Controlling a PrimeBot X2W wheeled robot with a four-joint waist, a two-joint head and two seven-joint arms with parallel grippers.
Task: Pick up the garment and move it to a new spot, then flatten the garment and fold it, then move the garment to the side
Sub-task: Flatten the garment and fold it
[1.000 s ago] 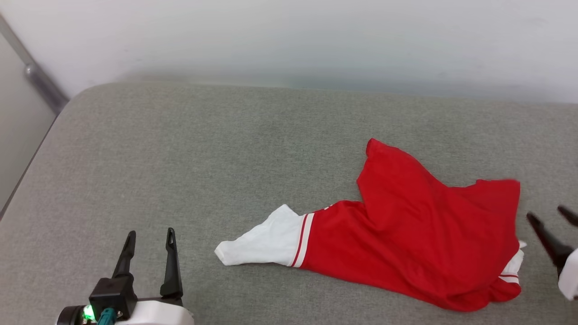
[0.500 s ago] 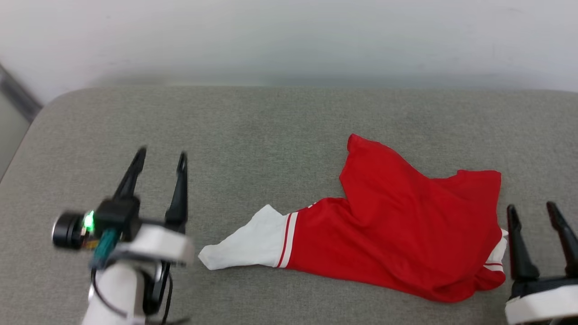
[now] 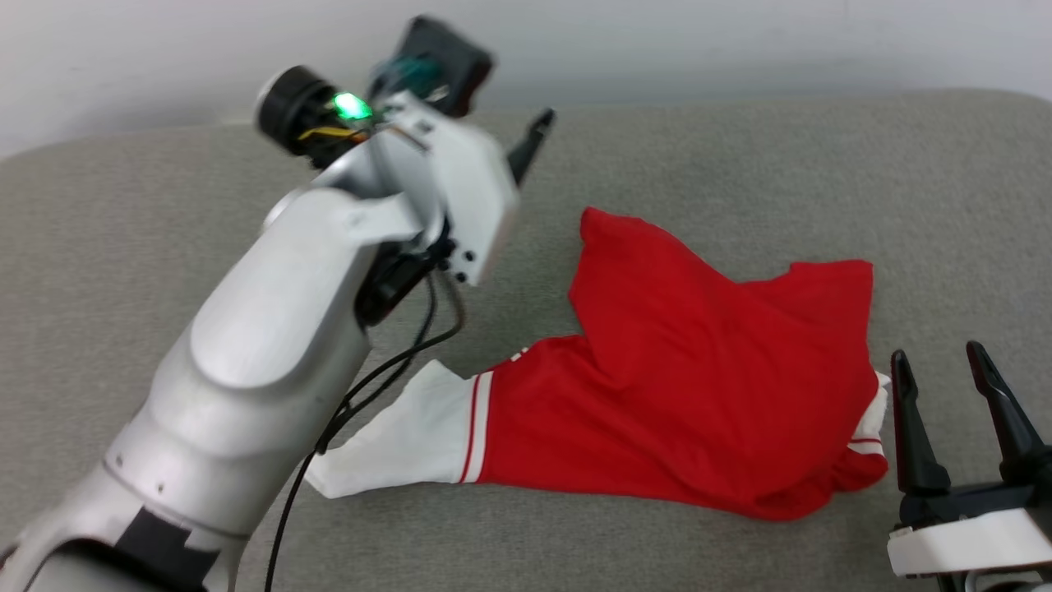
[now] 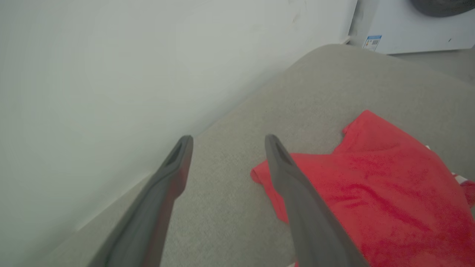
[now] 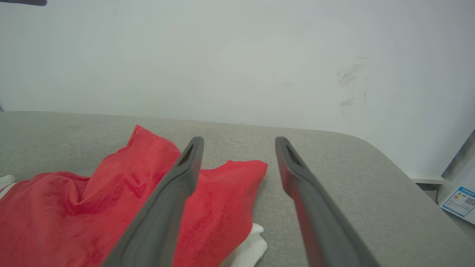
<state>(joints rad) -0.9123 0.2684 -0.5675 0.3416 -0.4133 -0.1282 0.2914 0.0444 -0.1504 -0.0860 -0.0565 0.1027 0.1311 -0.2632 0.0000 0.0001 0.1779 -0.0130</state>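
The right gripper (image 3: pixel 937 355) has its two dark fingers spread and empty. The crumpled red garment (image 3: pixel 699 386) lies just to its left on the grey cushion (image 3: pixel 740 148), white sleeve at the end farthest from it. The left gripper (image 3: pixel 526 148) is raised near the garment's far corner.

The jersey (image 3: pixel 699 395) is bright red, its sleeve (image 3: pixel 403 444) white, with a trim (image 3: pixel 475 427) of thin red and white stripes where the two colours meet. The cushion (image 3: pixel 740 148) is a flecked grey-green, the wall (image 3: pixel 740 41) plain off-white. The left arm (image 3: pixel 271 345) is silvery white, with a black cable (image 3: pixel 362 395) and a glowing green light (image 3: pixel 349 105). The right gripper (image 3: pixel 937 355) has black fingers (image 3: pixel 912 436) on a white base.
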